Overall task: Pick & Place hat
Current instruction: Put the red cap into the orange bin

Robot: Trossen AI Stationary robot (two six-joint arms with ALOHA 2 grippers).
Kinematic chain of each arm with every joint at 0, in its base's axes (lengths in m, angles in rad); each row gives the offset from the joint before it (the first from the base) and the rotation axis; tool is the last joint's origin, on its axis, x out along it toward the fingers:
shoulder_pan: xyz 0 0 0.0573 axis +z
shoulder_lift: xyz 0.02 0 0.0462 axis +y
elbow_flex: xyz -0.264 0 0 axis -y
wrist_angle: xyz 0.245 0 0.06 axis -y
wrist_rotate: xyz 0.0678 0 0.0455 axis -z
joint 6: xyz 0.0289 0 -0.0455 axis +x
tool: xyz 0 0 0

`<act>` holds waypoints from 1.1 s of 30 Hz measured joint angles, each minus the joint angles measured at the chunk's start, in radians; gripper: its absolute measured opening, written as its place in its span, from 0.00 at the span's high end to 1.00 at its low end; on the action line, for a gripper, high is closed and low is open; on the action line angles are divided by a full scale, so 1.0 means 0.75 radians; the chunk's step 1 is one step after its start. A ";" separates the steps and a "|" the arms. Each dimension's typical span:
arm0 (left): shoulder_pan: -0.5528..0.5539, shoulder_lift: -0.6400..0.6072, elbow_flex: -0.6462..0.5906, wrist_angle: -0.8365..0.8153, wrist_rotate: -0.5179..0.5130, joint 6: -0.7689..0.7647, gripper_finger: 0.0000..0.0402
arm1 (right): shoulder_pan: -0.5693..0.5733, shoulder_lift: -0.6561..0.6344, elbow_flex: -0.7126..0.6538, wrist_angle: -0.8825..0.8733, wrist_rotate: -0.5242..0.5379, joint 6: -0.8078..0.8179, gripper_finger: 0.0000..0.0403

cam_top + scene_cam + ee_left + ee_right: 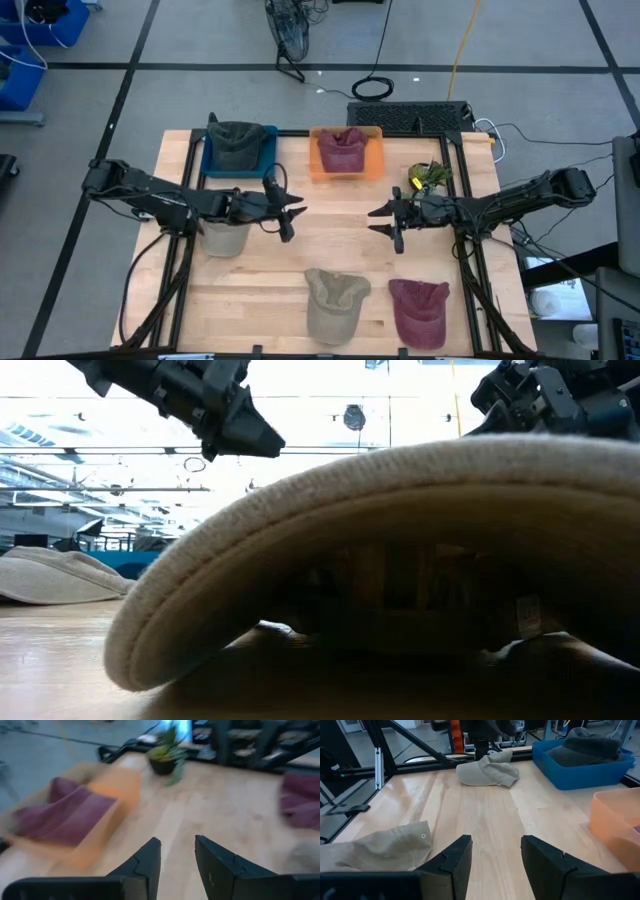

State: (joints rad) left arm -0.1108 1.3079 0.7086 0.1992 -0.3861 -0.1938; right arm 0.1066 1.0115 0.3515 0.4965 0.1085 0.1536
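facing across bare mid-table, left pincer (290,212) and right pincer (384,222) both gape, empty.

Beige hat (400,560) fills much of the low view, hiding part of the table.

Maroon hat (342,150), orange bin (374,165)

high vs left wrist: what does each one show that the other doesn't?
Only the high view shows the blue bin with a dark green hat, the beige hat by the left arm, and the right tool, open over the table. Only the left wrist view shows nothing extra. Both share the orange bin holding a maroon hat, the plant, and the open left tool.
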 joint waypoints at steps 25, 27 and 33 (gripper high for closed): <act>0.020 0.000 0.000 -0.067 0.098 -0.112 0.69 | 0.729 0.177 0.674 -1.302 -0.046 0.802 0.53; 0.017 0.000 0.000 -0.065 0.098 -0.142 0.69 | 0.771 0.228 0.676 -1.304 -0.112 0.905 0.49; -0.027 0.000 0.000 -0.073 0.099 -0.200 0.69 | 0.857 0.370 0.676 -1.318 -0.361 1.188 0.42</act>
State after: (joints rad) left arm -0.1313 1.3079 0.7086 0.1446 -0.3122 -0.3438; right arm 0.7493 1.2893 0.8585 -0.4918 -0.1625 1.0442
